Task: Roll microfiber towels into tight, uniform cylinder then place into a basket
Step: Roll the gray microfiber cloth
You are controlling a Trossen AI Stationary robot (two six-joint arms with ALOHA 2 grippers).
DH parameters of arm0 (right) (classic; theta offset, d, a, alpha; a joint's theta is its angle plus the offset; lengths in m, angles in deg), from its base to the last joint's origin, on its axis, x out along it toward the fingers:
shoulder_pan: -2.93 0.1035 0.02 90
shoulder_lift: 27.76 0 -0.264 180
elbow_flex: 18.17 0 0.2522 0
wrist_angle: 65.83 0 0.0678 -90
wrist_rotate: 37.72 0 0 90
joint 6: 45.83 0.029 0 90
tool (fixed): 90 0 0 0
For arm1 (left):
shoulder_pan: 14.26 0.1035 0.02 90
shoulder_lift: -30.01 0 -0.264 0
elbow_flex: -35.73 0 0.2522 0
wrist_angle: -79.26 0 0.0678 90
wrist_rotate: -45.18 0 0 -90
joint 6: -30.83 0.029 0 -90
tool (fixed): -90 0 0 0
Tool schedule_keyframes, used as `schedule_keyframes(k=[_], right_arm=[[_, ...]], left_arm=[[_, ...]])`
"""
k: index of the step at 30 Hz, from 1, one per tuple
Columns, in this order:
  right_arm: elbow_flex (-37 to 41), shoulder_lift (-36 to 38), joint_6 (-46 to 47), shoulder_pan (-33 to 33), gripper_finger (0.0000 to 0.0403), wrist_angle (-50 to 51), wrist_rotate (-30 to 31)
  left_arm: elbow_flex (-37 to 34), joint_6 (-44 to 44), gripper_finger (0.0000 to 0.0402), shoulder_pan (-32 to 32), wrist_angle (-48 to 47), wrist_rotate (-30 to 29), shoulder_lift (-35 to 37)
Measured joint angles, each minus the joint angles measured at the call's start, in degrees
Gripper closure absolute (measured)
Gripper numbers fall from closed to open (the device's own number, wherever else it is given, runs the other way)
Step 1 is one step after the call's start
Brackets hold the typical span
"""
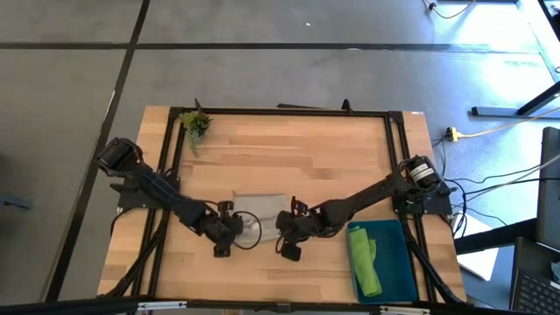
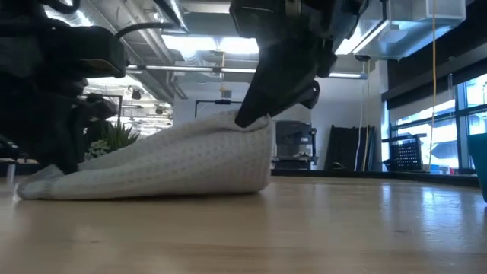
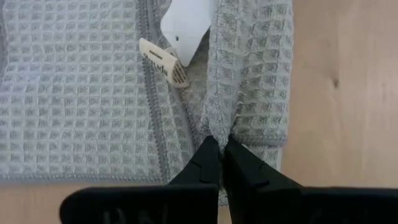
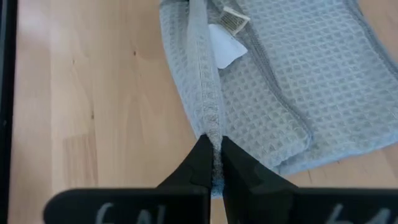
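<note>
Pale grey waffle-weave cloth, the grey towel (image 1: pixel 255 210), is spread on the wooden table (image 1: pixel 289 149) between the two claws. A hem fold of it is pinched by the left gripper (image 3: pixel 221 155), whose fingers are pressed together on the fabric. The other end of the same fold is clamped in the same way by the right gripper (image 4: pixel 213 155) and is lifted off the table there, as seen in the low view (image 2: pixel 251 122). White and beige labels (image 3: pixel 177 37) are seen just ahead of the left claw. Beside the right claw, away from the left arm, the lime green towel (image 1: pixel 364 262) is laid in the teal basket (image 1: pixel 398 254).
</note>
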Motion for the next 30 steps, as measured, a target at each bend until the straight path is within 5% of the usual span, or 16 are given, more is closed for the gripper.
schedule_keyframes(k=[30], right_arm=[[-0.04, -0.04, -5.12, -2.40, 0.0387, -4.73, 1.36]], left_arm=[[-0.02, -3.31, 0.0401, -1.89, 0.09, -1.92, 0.00]])
